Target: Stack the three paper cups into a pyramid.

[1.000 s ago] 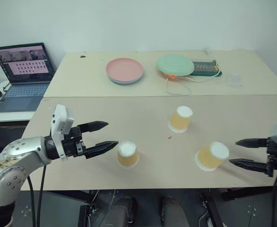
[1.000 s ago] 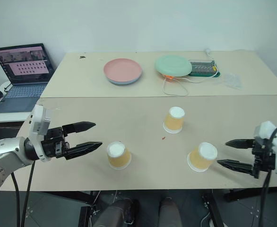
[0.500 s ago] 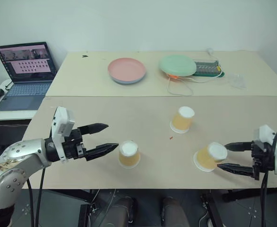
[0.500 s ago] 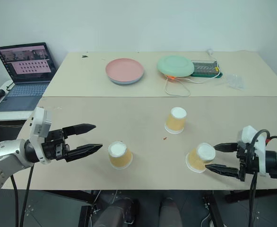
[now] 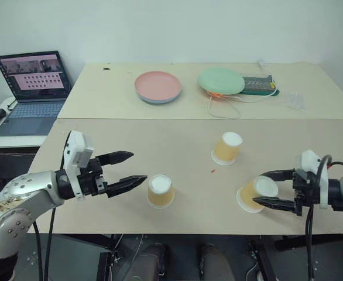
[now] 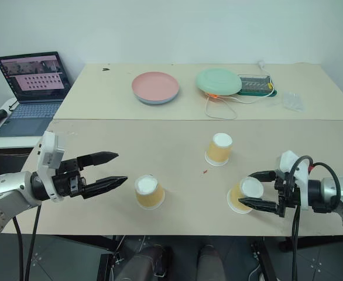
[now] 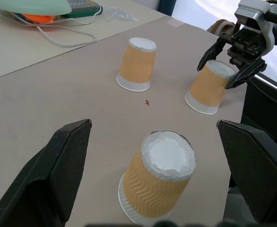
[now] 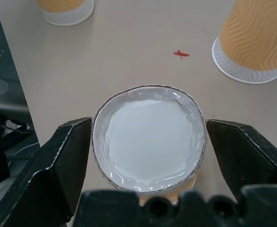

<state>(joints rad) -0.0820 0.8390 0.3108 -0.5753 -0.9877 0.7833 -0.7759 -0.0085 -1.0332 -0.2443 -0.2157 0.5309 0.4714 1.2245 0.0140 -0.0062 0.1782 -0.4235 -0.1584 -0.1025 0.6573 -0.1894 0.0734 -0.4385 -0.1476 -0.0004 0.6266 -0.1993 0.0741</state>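
- Three paper cups stand upside down, white bases up, on the near counter (image 5: 101, 140), well apart from each other; no pyramid is built.
- The left cup (image 5: 159, 191) sits at lower centre of the head view, just beside the tips of the left pincer (image 5: 128, 168).
- The left pincer is released, its two black fingers spread wide and pointing toward the right of the frame, not touching that cup.
- The middle cup (image 5: 226, 148) stands upright a little right of centre, above a small red speck (image 5: 212, 171) on the counter.
- The right cup (image 5: 255, 194) is at lower right, tilted slightly, between the fingers of the right pincer (image 5: 263, 188).
- The right pincer is spread, one finger on each side of that cup's base; in the right wrist view the fingers (image 8: 58, 161) lie just beside the rim, and whether they touch it I cannot tell.
- On the far counter at the top of the frame: a pink plate (image 5: 157, 86), a green plate (image 5: 220, 81) lying face down, and a white cable (image 5: 224, 106).
- A laptop (image 5: 32, 88) stands open at upper left.
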